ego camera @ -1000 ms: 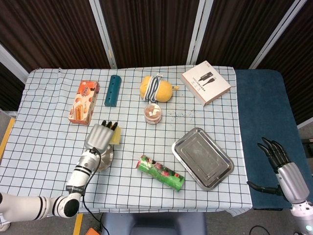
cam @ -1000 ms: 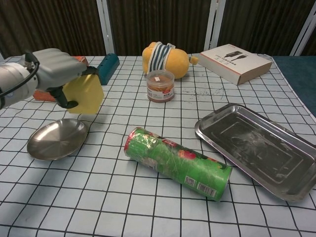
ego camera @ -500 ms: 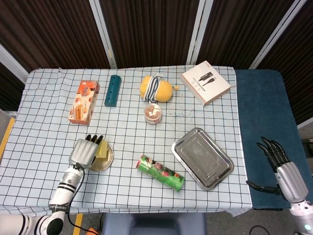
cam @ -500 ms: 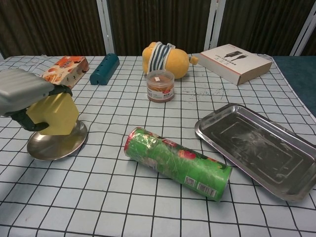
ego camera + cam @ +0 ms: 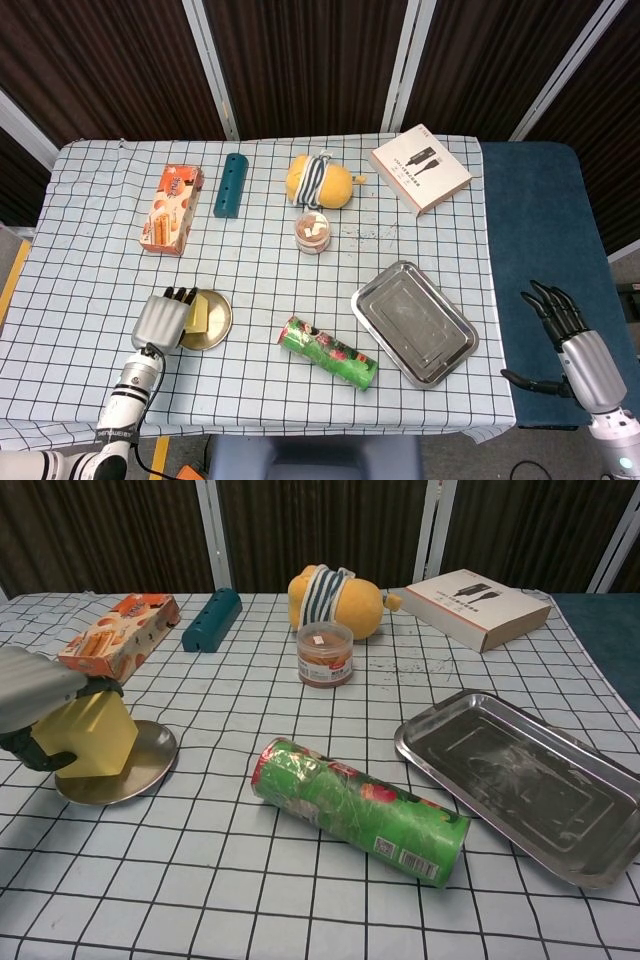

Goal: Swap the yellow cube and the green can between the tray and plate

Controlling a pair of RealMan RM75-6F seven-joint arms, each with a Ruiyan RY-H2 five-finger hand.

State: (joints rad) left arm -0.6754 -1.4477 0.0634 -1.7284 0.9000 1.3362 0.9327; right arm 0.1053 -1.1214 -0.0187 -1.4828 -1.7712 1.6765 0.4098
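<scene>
Desk [image 5: 90,270], checked cloth, head view as clock face.

1. Yellow cube [image 5: 88,738]: on the round plate [image 5: 148,760], at 8 o'clock of the desk, near the front-left edge. Left hand [image 5: 30,695] grips it, fingers [image 5: 180,296] curled over its top; the cube's base appears to rest on the plate.
2. Green can [image 5: 328,352]: lying on its side on the cloth at 6 o'clock, between plate and tray, touching neither. Open cloth lies on both sides of it and toward the front edge.
3. Tray [image 5: 372,300]: steel, rectangular, at 4 o'clock, set at a slant, its far corner close to the desk's right edge. Nothing in it.
4. Right hand [image 5: 575,340]: off the desk beyond the right edge, over a blue surface, fingers spread, holding nothing.
5. Small jar [image 5: 312,232]: near centre, upright.
6. Plush toy [image 5: 318,181]: at 12 o'clock, just behind the jar.
7. White box [image 5: 420,168]: at 1 o'clock, near the back-right corner.
8. Teal block [image 5: 229,184]: at 11 o'clock.
9. Snack box [image 5: 171,208]: at 10 o'clock, left of the teal block.
</scene>
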